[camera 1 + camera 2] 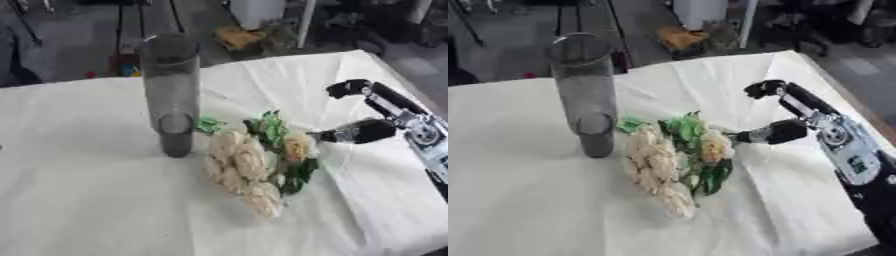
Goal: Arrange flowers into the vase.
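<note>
1. The bench [79, 200] fills most of both views, covered with a creased white cloth [527, 210] that runs to its far edge.
2. The robot's right arm [850, 155] comes in from the right side, black with silver joints, reaching toward the middle of the bench.
3. The vase [171, 85], a tall, clear, grey-tinted cylinder, stands upright on the cloth left of centre, with no stems in it.
4. The flowers [249, 165], a bunch of cream roses with green leaves, lie flat on the cloth just right of the vase's base, blooms pointing toward the near edge.
5. The right hand [776, 131] sits at the bunch's right edge; one finger is raised and bent above, another reaches low toward the leaves. The fingers are spread apart, and I cannot tell whether the lower one touches the bunch.
</note>
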You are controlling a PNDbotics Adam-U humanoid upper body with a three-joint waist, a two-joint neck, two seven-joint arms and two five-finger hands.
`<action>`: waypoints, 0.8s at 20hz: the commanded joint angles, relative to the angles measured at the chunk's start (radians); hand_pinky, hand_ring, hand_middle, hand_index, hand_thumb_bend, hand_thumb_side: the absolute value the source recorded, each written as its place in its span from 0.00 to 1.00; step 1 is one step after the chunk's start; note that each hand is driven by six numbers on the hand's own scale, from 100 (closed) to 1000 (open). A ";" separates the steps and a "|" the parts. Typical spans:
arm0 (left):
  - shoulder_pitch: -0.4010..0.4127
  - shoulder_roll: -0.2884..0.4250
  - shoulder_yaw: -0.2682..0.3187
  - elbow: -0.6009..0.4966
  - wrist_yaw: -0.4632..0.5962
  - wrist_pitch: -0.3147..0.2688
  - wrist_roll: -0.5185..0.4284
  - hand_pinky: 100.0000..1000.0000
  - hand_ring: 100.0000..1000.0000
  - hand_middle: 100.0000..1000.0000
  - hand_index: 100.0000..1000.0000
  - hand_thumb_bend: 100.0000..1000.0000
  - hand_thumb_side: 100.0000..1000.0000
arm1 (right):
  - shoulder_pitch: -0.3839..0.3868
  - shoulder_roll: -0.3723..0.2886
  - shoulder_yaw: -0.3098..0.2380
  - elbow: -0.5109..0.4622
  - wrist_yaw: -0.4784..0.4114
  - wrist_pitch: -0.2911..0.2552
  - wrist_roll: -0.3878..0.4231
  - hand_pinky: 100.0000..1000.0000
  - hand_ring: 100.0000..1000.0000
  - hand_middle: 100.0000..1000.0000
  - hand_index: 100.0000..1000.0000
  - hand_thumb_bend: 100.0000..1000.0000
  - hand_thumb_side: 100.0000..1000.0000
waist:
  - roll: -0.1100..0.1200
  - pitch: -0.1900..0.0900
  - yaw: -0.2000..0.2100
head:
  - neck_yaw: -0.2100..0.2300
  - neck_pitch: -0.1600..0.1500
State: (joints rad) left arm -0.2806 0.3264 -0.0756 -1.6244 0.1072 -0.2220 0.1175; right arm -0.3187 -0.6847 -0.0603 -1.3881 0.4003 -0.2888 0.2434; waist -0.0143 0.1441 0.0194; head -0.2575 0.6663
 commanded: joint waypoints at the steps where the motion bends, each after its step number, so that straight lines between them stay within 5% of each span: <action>1: -0.007 0.023 0.005 -0.012 -0.002 -0.001 -0.003 0.77 1.00 0.88 0.86 0.78 1.00 | -0.023 -0.040 0.000 0.012 0.011 -0.006 0.007 0.87 0.77 0.72 0.86 0.70 0.27 | -0.001 -0.013 0.002 | -0.002 0.005; 16: -0.008 0.023 0.005 -0.012 -0.002 0.000 -0.005 0.77 1.00 0.88 0.86 0.78 1.00 | -0.023 -0.032 0.028 0.045 0.038 -0.023 0.050 0.88 0.78 0.72 0.86 0.58 0.20 | 0.002 -0.014 0.002 | -0.004 0.009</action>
State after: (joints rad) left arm -0.2805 0.3265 -0.0756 -1.6244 0.1072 -0.2206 0.1155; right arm -0.3338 -0.6845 -0.0271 -1.3364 0.4308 -0.3110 0.2891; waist -0.0124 0.1441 0.0233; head -0.2581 0.6695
